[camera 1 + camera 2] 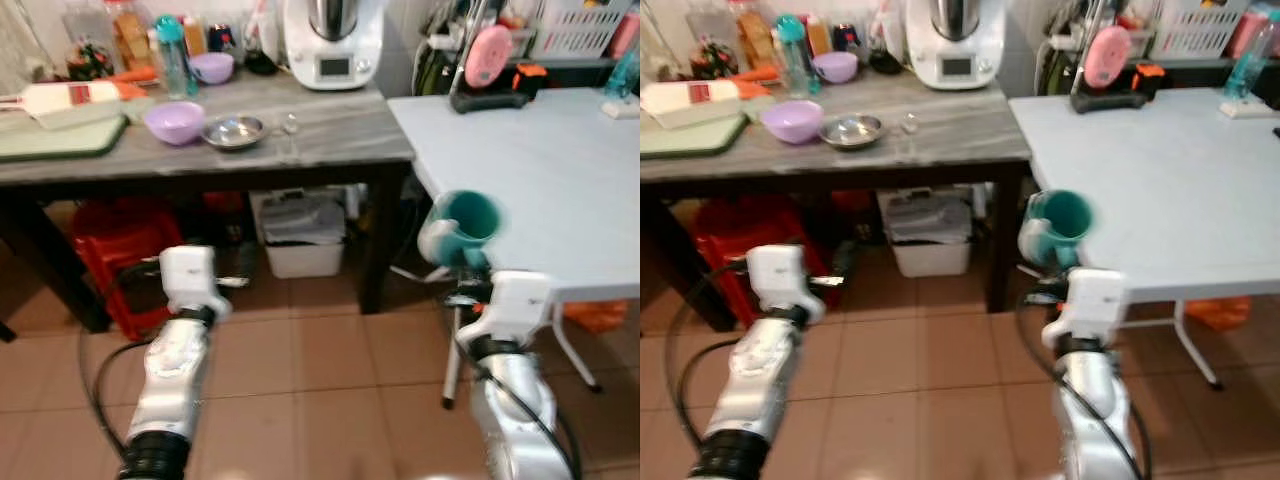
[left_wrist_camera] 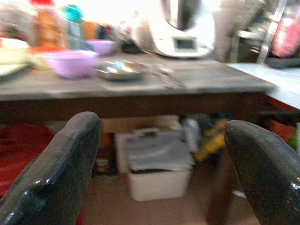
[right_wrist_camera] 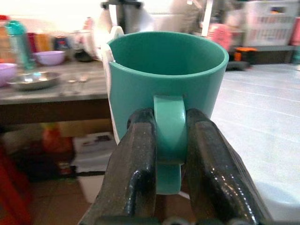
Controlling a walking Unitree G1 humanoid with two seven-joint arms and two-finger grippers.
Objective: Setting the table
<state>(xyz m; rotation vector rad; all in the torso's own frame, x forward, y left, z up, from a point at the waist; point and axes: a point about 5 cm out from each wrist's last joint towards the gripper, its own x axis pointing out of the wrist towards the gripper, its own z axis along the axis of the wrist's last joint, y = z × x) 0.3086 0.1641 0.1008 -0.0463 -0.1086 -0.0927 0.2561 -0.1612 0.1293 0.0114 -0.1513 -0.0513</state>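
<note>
- Nearest the camera, at about 5 o'clock in the head views, the right gripper (image 3: 171,154) pinches the handle of a teal mug (image 1: 468,226), one black finger pressed on each side of it.
- The mug is held upright in the air, just off the near-left corner of the pale blue table (image 1: 560,190), above the brown tiled floor (image 1: 320,380).
- At about 7 o'clock the left gripper (image 2: 164,154) points forward a little above table-top height with its two fingers spread wide apart and nothing between them.
- Toward 11 o'clock stands a grey-topped dark table (image 1: 330,135), with a white storage bin (image 1: 303,236) beneath it and a red plastic stool (image 1: 125,240) beside that.
- On the grey top sit a lilac bowl (image 1: 174,122), a small steel dish (image 1: 234,131) just beside it, and a green chopping board (image 1: 60,138) further left.
- Farther back on that top are a second lilac bowl (image 1: 211,67), a teal-capped bottle (image 1: 173,55) and a white kitchen machine (image 1: 334,45).
- At about 1 o'clock, at the far edge of the pale blue table, a pink object stands on a black base (image 1: 488,62); a white basket (image 1: 580,28) sits behind it.
</note>
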